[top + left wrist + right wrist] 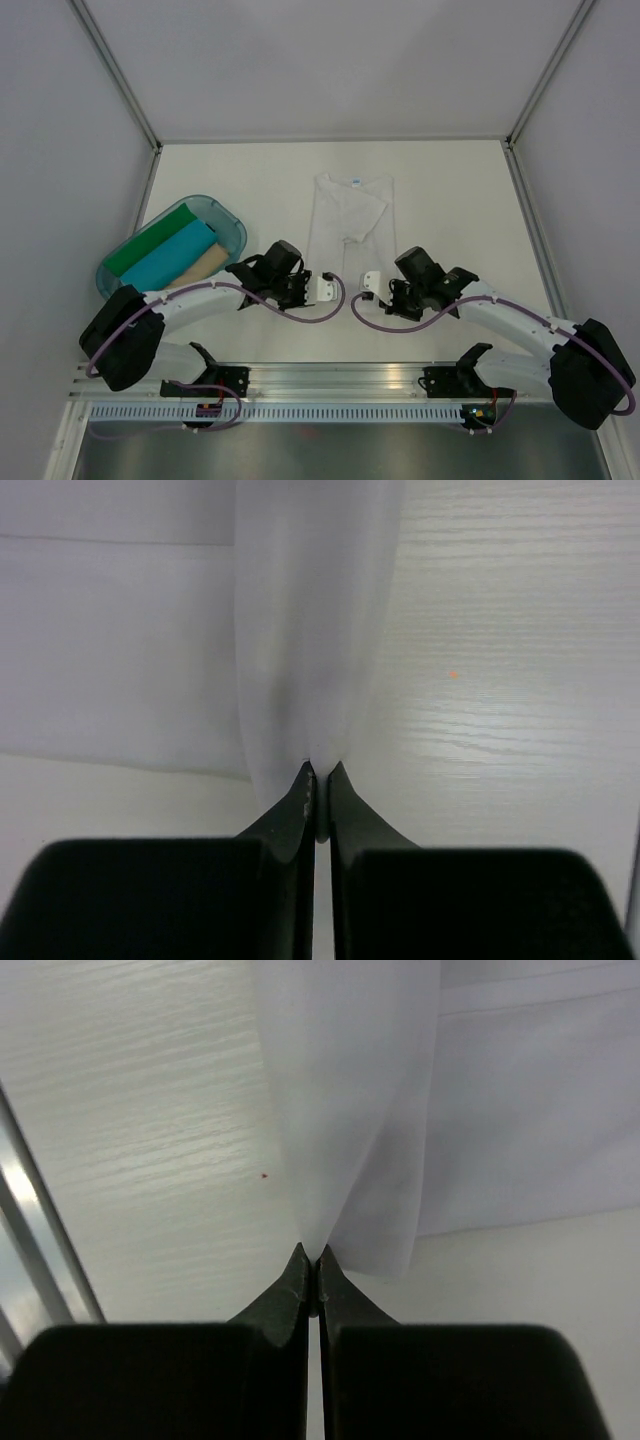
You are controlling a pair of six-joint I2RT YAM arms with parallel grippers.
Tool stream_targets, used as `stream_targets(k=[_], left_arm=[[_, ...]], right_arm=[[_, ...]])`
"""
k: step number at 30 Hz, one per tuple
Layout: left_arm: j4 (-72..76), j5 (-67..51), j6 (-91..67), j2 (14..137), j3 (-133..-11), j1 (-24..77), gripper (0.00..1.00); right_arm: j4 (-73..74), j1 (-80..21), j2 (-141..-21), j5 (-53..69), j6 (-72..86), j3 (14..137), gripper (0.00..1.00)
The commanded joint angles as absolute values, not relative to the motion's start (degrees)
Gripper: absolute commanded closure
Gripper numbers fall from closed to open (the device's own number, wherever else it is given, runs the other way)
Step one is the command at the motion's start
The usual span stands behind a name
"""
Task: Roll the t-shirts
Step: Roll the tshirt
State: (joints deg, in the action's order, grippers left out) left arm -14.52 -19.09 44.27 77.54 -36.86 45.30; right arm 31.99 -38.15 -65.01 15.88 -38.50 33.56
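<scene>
White t-shirt (350,215) lies flat mid-tabletop (450,200), collar away from the arms. We find the left fingers (292,825) and right fingers (288,1305) each pinched tight on its near hem. Three rolls (170,257) sit in the tub (232,222) at left.

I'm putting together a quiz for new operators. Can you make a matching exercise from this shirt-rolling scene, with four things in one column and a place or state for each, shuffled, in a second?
Things
1. white t-shirt
2. green roll
3. tan roll
4. left claw

Places or states
A. shut on white cloth
B. in the tub, left of the turquoise roll
C. lying on the table, neck label at the far end
D. in the tub, right of the turquoise roll

Pairs: 1-C, 2-B, 3-D, 4-A
</scene>
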Motion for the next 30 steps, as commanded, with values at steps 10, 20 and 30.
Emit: stream_targets(k=[10,20,30], left_arm=[[-45.0,-47.1,44.8,81.5,-49.4,35.9,0.98],[-45.4,-49.0,44.3,93.4,-56.5,28.0,0.98],[-48.7,-47.3,47.1,104.0,-65.1,25.9,0.95]], right_arm=[[51.9,-38.2,-67.2,28.7,-47.9,42.6,1.0],[43.3,-30.6,-75.8,30.8,-42.1,45.3,1.0],[35.2,-26.4,-83.8,29.1,-36.0,46.5,0.97]])
